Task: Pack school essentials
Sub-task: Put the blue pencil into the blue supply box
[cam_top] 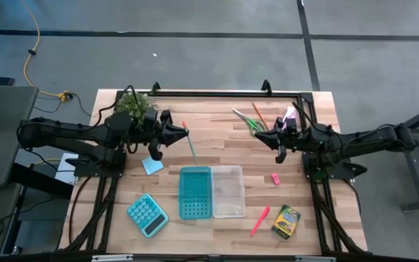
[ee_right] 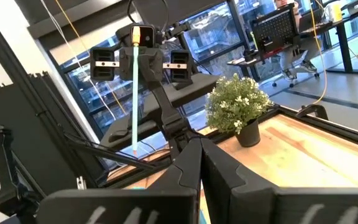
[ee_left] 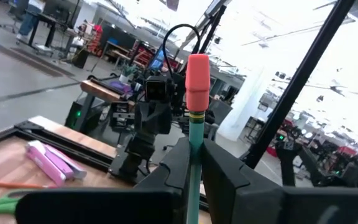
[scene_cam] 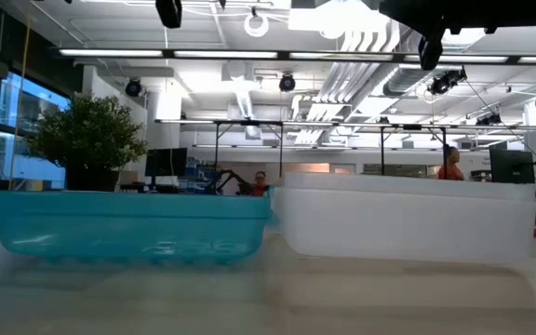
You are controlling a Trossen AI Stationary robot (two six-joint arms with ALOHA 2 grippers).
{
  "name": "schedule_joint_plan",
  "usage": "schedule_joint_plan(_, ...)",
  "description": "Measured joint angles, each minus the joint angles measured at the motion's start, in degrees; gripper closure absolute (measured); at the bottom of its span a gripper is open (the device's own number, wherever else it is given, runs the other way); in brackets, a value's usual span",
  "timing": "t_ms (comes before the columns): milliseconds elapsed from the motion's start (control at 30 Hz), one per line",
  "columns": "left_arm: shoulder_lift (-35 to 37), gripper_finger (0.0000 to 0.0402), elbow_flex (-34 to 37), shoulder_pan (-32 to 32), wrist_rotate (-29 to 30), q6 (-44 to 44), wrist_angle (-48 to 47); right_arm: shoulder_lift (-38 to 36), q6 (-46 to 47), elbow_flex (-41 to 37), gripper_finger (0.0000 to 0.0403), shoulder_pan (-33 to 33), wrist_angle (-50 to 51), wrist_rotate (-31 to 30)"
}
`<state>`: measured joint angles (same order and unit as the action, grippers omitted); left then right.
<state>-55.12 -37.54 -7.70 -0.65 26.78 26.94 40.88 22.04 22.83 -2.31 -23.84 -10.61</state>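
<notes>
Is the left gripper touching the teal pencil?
Touching. The left wrist view shows the left gripper shut on the teal pencil, its shaft pinched between both fingers; the high view agrees.

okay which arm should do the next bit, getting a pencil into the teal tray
The left. The left gripper is already shut on the teal pencil, raised near the teal tray. The right gripper hangs shut with nothing in it, farther off, beside the scissors.
</notes>
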Motion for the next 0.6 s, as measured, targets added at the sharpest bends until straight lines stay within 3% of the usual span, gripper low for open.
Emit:
schedule_joint_plan(433, -2.26, 0.0378, -0.15, 0.0, -0.19, 4.29, -0.71, -0.02, -0.08, 0.0, 0.0402, 0.01, -2.14, -3.02)
schedule_joint_plan(600, -8.39, 0.0378, -6.59, 0.97, -6.66, 2.38, -7.56, -0.02, -3.19, 0.0, 0.0402, 0.02, -2.9, -8.01)
